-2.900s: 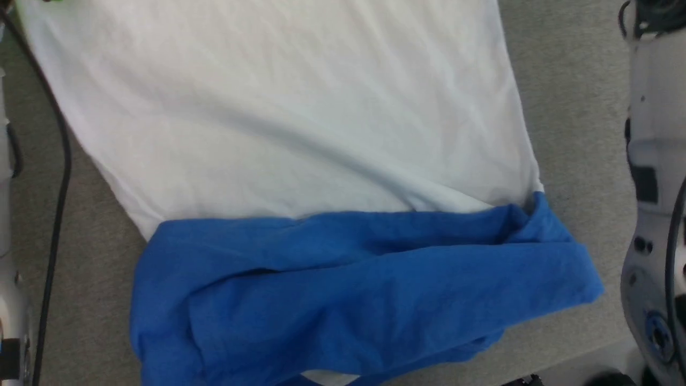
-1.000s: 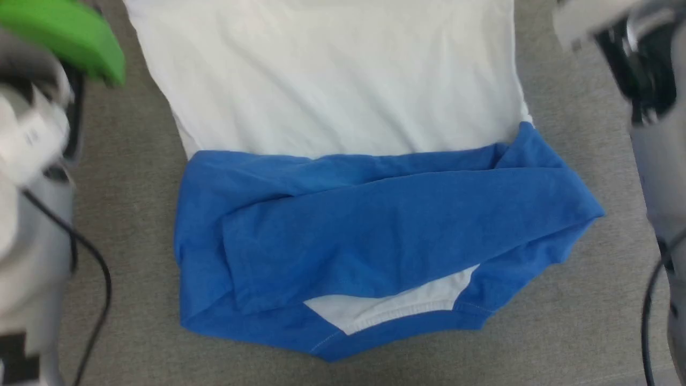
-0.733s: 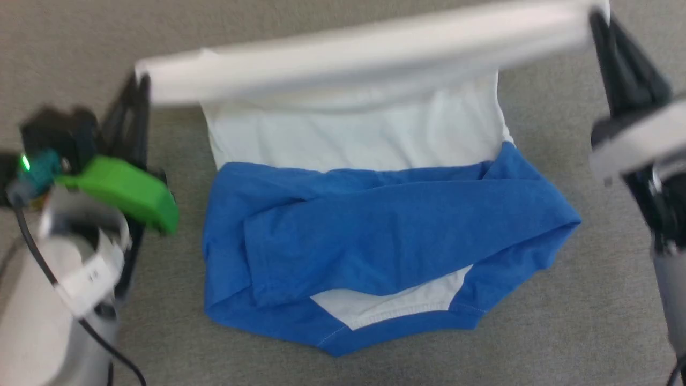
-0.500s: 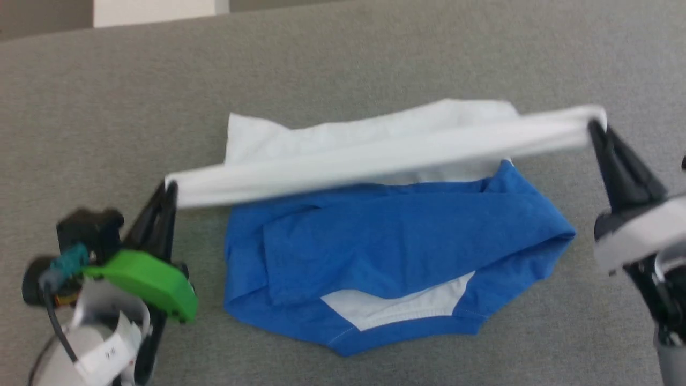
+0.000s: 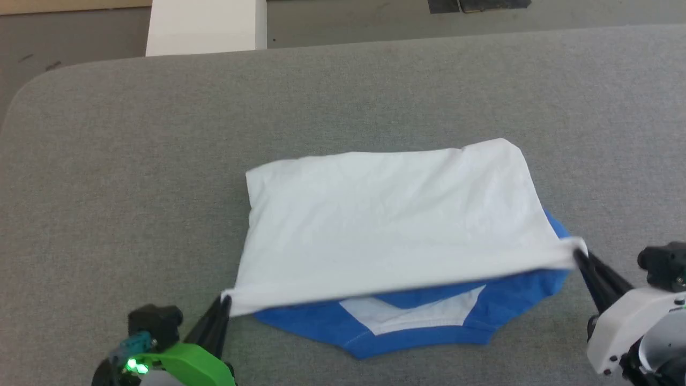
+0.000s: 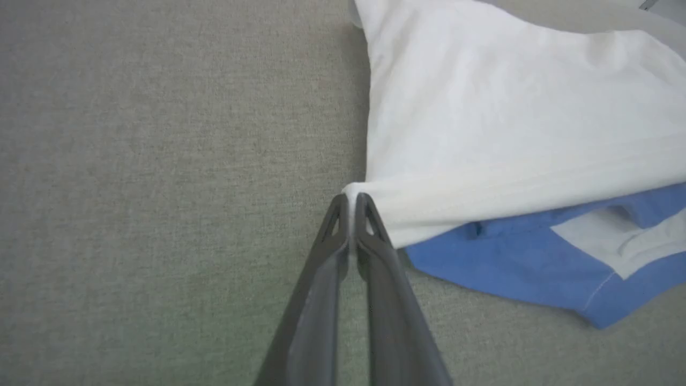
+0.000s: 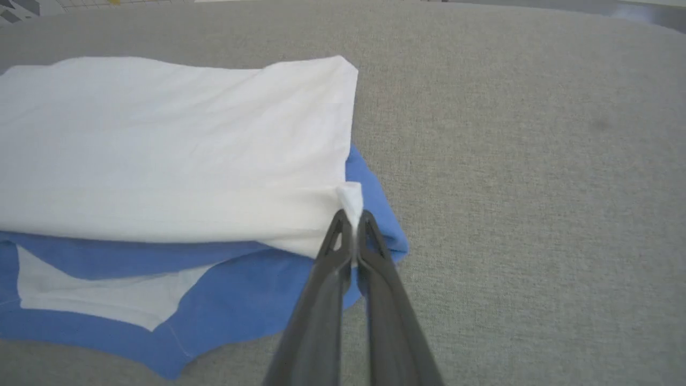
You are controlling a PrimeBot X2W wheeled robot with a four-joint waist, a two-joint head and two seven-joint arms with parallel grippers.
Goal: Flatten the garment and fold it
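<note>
Shows a shirt (image 5: pixel 386 225) lying toward the near middle of a grey fabric-covered table (image 5: pixel 107 161), white body folded over the blue cloth beneath, with a band of blue and a white wedge showing along the near edge. Shows the left gripper (image 5: pixel 226 301) closed tight, pinching the near left corner of the white layer. Shows the right gripper (image 5: pixel 578 254) clamped likewise on the near right corner, the white hem stretched straight between the two.
</note>
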